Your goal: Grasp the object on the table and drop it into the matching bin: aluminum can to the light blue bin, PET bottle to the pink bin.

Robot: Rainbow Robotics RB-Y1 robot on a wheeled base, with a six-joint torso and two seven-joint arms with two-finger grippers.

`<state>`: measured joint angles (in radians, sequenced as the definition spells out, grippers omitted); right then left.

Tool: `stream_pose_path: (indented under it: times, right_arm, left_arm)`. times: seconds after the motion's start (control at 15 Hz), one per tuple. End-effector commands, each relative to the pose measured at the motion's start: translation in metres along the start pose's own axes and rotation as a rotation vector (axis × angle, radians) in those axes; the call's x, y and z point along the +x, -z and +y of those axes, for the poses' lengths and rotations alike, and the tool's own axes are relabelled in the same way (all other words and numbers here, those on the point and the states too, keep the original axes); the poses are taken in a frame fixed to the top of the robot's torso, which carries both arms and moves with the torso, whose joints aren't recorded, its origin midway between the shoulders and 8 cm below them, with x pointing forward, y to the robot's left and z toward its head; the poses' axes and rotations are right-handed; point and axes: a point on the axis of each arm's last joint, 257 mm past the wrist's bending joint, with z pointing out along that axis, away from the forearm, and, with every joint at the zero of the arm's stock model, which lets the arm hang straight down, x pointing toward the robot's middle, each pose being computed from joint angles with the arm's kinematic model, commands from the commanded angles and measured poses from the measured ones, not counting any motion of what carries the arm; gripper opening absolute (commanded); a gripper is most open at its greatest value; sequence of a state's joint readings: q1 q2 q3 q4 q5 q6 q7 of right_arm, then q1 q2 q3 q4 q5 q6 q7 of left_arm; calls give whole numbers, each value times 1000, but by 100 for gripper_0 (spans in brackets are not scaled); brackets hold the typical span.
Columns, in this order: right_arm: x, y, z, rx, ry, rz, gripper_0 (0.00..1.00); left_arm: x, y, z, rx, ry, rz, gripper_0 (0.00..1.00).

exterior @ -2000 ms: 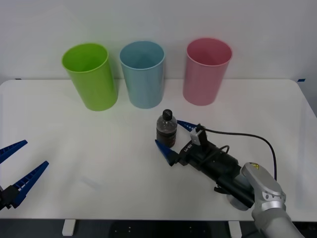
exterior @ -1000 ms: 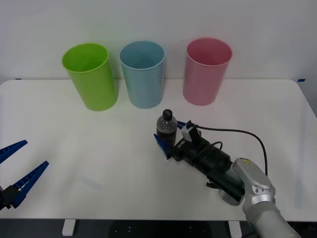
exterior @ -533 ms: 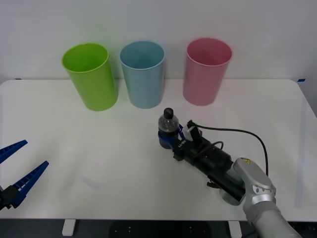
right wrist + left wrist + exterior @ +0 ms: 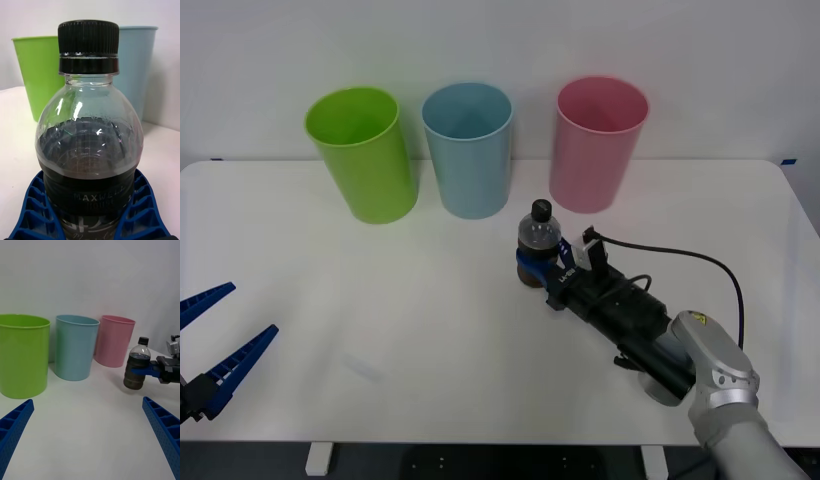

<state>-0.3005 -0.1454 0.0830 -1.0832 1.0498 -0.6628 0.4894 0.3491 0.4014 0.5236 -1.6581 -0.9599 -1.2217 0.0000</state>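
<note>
Blue ribbed fingers of the right gripper (image 4: 542, 264) pinch the PET bottle (image 4: 539, 246) round its dark brown band in the front view. Half a second earlier this pair sat lower and more to the left; now bottle and gripper have shifted up and right, closer to the pink bin (image 4: 596, 143), and the bottle leans slightly. Two seconds ago the fingers were spread on either side of the bottle as it stood on the table (image 4: 380, 300). The left gripper (image 4: 210, 345) is unchanged at the lower left, its fingers spread wide and well apart from the bottle. The light blue bin (image 4: 469, 148) and lime green bin (image 4: 362, 152) stand beyond the fingers.

From the right wrist, the bottle (image 4: 89, 142) sits between the two fingers (image 4: 33, 210), which press its band from both sides; its black cap (image 4: 88, 36) rises well above them. The lime green bin (image 4: 35, 71) and light blue bin (image 4: 137, 67) lie behind it.

From the left wrist, the left fingers (image 4: 15, 427) are spread, with nothing between them. Far beyond them the bottle (image 4: 136, 369) hangs in the right gripper (image 4: 140, 370), its base off the table (image 4: 86, 427), near the pink bin (image 4: 113, 339).
</note>
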Motion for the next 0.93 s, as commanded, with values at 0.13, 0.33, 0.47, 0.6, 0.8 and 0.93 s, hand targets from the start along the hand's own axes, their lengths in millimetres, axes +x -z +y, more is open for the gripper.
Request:
stream_pose_path:
  times: [0.13, 0.33, 0.47, 0.6, 0.8, 0.93]
  right_arm:
    - [-23, 13, -20, 38, -40, -24, 0]
    - [-47, 21, -28, 45, -83, -57, 0]
    - [-60, 24, -34, 45, -111, -75, 0]
    - [-73, 27, -40, 44, -129, -91, 0]
    - [-97, 34, -51, 40, -158, -116, 0]
    - [-121, 39, -58, 30, -180, -144, 0]
  left_arm:
    - [0, 0, 0, 0, 0, 0, 100]
    - [0, 0, 0, 0, 0, 0, 100]
    - [0, 0, 0, 0, 0, 0, 100]
    - [0, 0, 0, 0, 0, 0, 100]
    - [0, 0, 0, 0, 0, 0, 100]
    - [0, 0, 0, 0, 0, 0, 100]
